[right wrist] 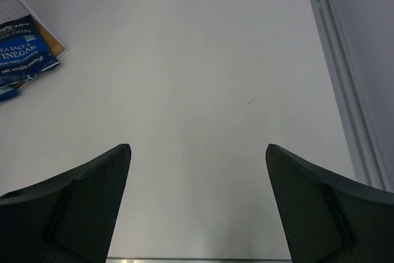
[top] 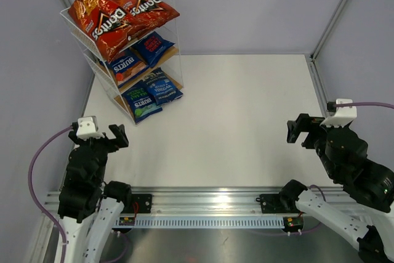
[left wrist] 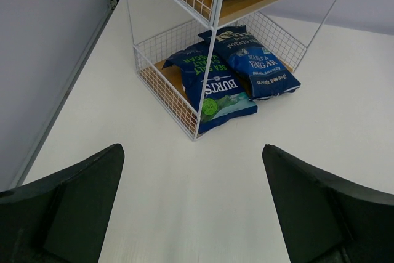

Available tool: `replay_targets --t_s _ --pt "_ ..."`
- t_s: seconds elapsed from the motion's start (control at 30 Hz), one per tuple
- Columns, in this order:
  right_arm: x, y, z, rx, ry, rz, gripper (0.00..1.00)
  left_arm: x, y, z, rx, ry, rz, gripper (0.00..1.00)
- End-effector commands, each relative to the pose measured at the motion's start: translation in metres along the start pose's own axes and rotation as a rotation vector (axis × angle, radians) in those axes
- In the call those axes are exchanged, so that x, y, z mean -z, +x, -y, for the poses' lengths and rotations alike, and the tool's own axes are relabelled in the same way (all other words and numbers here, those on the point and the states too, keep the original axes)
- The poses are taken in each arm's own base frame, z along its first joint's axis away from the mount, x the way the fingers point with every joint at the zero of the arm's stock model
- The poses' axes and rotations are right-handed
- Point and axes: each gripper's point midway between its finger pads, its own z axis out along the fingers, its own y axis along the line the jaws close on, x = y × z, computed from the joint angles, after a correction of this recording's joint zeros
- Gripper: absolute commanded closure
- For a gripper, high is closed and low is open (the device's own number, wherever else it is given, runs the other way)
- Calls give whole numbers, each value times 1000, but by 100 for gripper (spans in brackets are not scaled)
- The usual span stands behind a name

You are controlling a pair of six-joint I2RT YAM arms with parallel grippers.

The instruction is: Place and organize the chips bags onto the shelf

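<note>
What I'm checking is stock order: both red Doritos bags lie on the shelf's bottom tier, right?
No. The top external view shows both red Doritos bags lying on the top tier of the shelf, not the bottom.

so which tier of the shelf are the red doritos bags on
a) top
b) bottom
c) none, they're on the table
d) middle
a: both red Doritos bags lie on the top tier of the shelf, and the two tiers below hold only dark blue bags.
</note>
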Motion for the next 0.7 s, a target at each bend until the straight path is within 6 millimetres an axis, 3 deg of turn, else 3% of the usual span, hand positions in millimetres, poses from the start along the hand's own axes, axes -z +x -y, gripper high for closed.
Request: replay_targets --t_s 0.0,0.27,0.67 --pt "14 6 26 47 74 -21 1 12 -11 8 -22 63 17 1" --pt "30 3 38 -1 56 30 0 22 -15 8 -8 82 39 1" --pt "26 5 36 -10 63 28 0 18 -10 12 -12 99 35 1"
